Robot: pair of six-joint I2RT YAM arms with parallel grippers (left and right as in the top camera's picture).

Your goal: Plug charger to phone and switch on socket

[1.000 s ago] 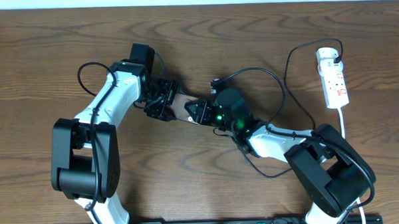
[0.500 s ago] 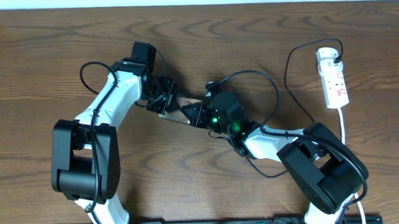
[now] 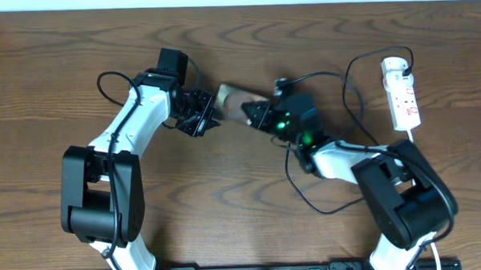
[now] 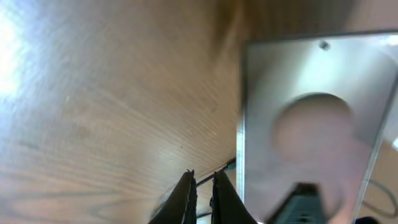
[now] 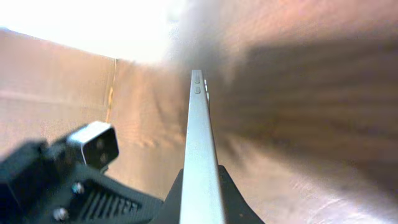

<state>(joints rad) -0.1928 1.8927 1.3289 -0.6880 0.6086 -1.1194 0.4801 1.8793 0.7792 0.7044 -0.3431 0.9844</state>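
We see the phone (image 3: 233,98) clamped edge-on in the right gripper (image 5: 199,177), whose fingers pinch its two flat faces. We judge it lifted off the table (image 3: 77,44). The left gripper (image 4: 202,186) sits just beside the phone's other end with its fingers pressed together, and we can't tell if anything is between them. The charger (image 3: 346,81) loops behind the right gripper and runs to the socket (image 3: 401,93), which is well apart from both grippers. Its plug (image 3: 406,63) looks seated at the strip's far end. We can't find the tip.

Progress, our call: early. The phone is in hand. Remaining: tip into phone, then the switch, whose state is too small to read.
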